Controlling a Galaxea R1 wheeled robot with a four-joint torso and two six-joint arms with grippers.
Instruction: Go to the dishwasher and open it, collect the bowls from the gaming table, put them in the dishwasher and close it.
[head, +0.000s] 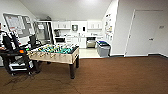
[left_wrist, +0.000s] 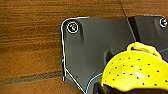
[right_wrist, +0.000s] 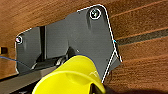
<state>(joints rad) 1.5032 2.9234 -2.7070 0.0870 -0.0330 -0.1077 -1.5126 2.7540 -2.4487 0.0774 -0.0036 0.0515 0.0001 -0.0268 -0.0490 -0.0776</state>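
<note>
We're looking down a break room from the head view, brown wood-look floor (head: 112, 75) in front. The gaming table (head: 53, 53) stands to the left, green field, rods across; any bowls on it are too small to make out from here. Straight back in the kitchenette, under the white cabinets, sits the dishwasher (head: 91, 42), and it looks open already, a pale rack showing in the dark opening, though that's blurred. A grey bin (head: 103, 48) stands just beside the kitchen entrance, a black cart (head: 15, 60) near the table's left end, a white door (head: 145, 32) on the right.

Now the wrists: the left wrist view shows a yellow perforated colander (left_wrist: 136, 72) close against the left pincer; the right wrist view shows a smooth yellow bowl (right_wrist: 71, 77) hard up at the right pincer. Whether either pincer is spread or pinching, I can't tell.

My read: both pieces look like light, stiff plastic, smooth and a bit slippery, not fragile. Best taken at the rim, one finger inside, one outside, for a firm pinch
</note>
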